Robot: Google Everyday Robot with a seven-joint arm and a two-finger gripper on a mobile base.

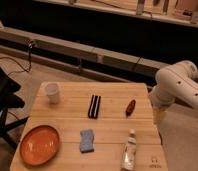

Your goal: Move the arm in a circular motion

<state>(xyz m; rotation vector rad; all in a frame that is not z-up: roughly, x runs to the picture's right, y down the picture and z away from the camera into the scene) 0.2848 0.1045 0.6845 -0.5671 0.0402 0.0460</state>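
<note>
The arm is glossy white with thick tubular segments and a rounded elbow, and it comes in from the right edge. It bends down beside the right edge of the wooden table. Its tapered tip, the gripper, hangs just off the table's right edge, well above the tabletop and to the right of a small red object. It holds nothing that I can see.
On the table are a white cup, a black striped object, an orange plate, a blue sponge and a white tube. A dark chair stands at left. Low rails and cables run behind.
</note>
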